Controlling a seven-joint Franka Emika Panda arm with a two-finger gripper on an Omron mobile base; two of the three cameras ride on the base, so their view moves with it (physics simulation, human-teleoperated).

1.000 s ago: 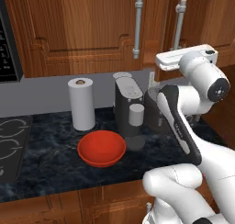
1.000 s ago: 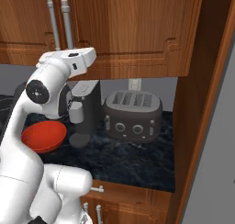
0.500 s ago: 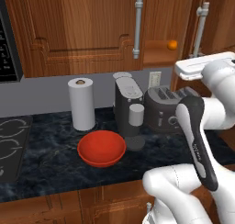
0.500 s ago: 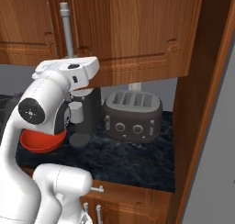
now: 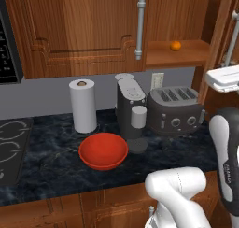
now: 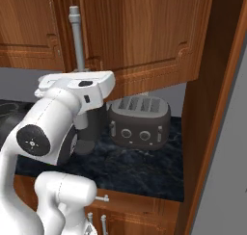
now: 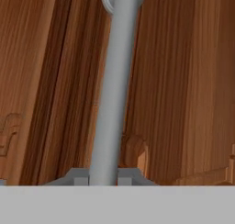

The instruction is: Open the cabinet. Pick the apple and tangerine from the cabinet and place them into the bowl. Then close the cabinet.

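Fingers [image 7: 81, 176] clamp tight on the silver bar handle [image 7: 112, 94] of the cabinet's [image 5: 88, 31] right door, swung open over the counter. A tangerine [image 5: 175, 46] sits on the exposed shelf; the red bowl [image 5: 103, 150] waits below beside the paper towel roll [image 5: 82, 105], while the apple's whereabouts cannot be told. Pulling off the hinge arc could slip the grip or strain the door. No legible writing appears anywhere.
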